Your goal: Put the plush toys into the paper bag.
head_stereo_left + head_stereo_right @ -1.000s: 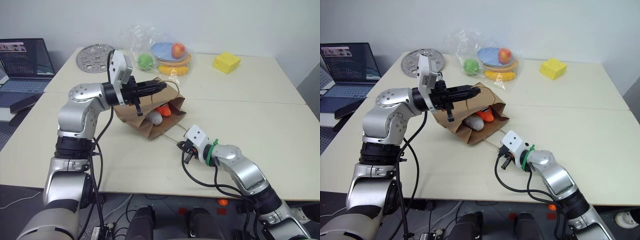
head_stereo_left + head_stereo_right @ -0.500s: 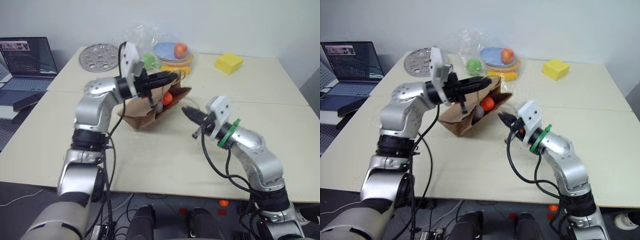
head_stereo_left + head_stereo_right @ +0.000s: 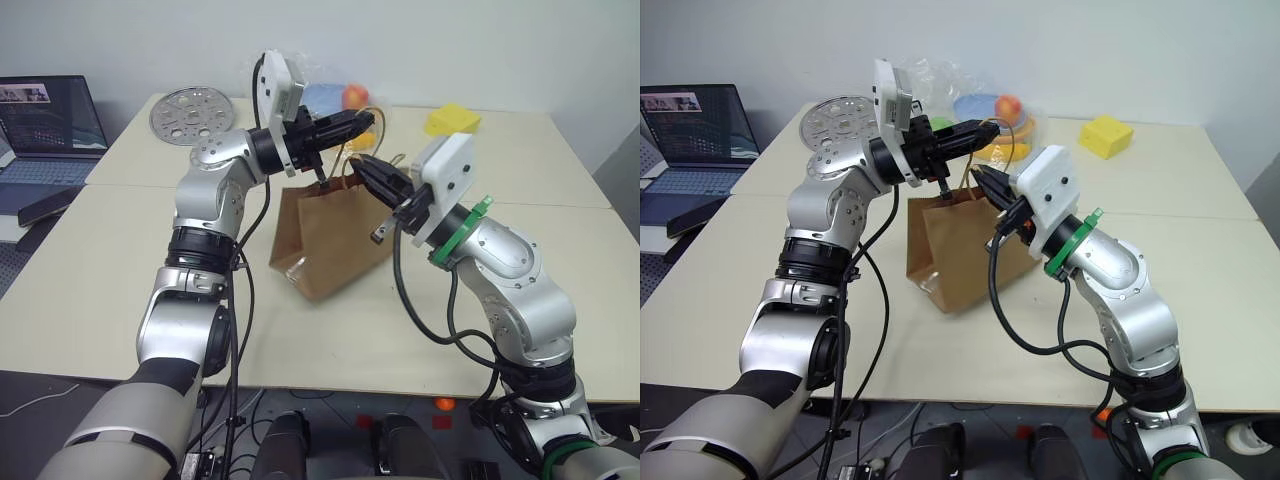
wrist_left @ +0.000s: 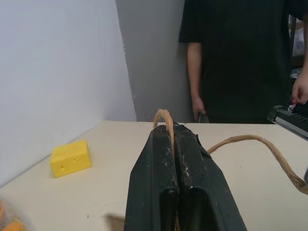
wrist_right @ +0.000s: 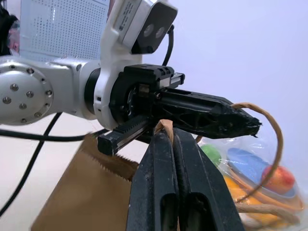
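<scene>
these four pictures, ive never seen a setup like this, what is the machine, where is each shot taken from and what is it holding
It is a humanoid robot with two arms, each ending in a gripper of two black fingers. The two wide pictures come from a camera pair on its head, looking down over its arms. The other two come from cameras on its wrists, looking along the fingers.

The left gripper and the right gripper are each shut on a twisted paper handle of the brown paper bag, which stands upright on the pale table.

Behind it lie a clear plastic bag with fruit and plates inside, a yellow block, a round metal disc and a laptop. The left wrist view also shows a person in black standing past the table.
</scene>
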Tool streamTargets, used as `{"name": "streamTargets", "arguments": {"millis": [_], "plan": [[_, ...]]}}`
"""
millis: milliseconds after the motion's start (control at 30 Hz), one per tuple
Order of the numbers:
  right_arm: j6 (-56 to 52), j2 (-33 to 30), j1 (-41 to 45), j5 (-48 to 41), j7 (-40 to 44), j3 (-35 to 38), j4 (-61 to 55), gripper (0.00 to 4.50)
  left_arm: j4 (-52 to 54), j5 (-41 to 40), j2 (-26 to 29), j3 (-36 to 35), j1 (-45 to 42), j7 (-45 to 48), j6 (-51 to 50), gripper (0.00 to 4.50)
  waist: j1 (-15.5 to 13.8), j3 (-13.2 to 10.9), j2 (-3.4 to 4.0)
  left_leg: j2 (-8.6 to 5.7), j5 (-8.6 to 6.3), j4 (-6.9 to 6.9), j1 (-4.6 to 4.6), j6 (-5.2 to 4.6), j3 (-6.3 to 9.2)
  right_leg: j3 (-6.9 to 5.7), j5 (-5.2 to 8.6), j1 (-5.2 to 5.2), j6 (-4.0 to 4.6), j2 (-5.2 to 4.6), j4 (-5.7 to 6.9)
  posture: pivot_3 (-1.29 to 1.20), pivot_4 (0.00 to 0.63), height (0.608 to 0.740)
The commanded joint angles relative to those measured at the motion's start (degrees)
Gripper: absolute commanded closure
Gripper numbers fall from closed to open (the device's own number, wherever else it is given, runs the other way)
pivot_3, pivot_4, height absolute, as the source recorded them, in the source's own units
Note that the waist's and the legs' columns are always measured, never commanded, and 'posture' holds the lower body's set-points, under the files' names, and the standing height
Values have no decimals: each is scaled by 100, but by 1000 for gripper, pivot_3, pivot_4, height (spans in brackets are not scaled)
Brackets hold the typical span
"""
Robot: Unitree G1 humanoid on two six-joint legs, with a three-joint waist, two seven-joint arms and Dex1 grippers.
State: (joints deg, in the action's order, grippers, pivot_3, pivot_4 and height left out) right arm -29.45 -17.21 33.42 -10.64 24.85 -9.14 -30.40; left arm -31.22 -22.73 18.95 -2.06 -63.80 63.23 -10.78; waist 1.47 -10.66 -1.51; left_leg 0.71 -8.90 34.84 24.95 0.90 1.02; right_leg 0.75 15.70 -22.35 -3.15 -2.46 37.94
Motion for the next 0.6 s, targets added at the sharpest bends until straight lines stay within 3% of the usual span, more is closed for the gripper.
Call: {"name": "streamTargets", "arguments": {"millis": [33,433,533,600], "plan": [[416,-56,260,315,-57,-95,-210,4470,55,-114,-8,-154,-265,45,98,4500,3,0,0,0,0,0,0,0,-2,2,0,0,0,0,0,0,150,740],[-421,112,91,218,129,-548,394,4470,728,164,599,-75,690,-13,-210,4500,16,0,0,10,0,1,-4,0,5,1,-1,-1,3,3,9,0,150,740],[-391,119,116,90,317,-510,442,3877,1424,-93,1057,-296,1137,79,-663,3905,17,0,1,13,0,0,-4,0,16,5,-1,-1,3,4,5,0,150,740],[-348,71,129,8,448,-409,431,3224,1957,-326,1425,-411,1415,157,-1144,3321,40,-1,2,25,0,-1,-4,1,23,7,-1,-1,3,2,4,0,150,740]]}}
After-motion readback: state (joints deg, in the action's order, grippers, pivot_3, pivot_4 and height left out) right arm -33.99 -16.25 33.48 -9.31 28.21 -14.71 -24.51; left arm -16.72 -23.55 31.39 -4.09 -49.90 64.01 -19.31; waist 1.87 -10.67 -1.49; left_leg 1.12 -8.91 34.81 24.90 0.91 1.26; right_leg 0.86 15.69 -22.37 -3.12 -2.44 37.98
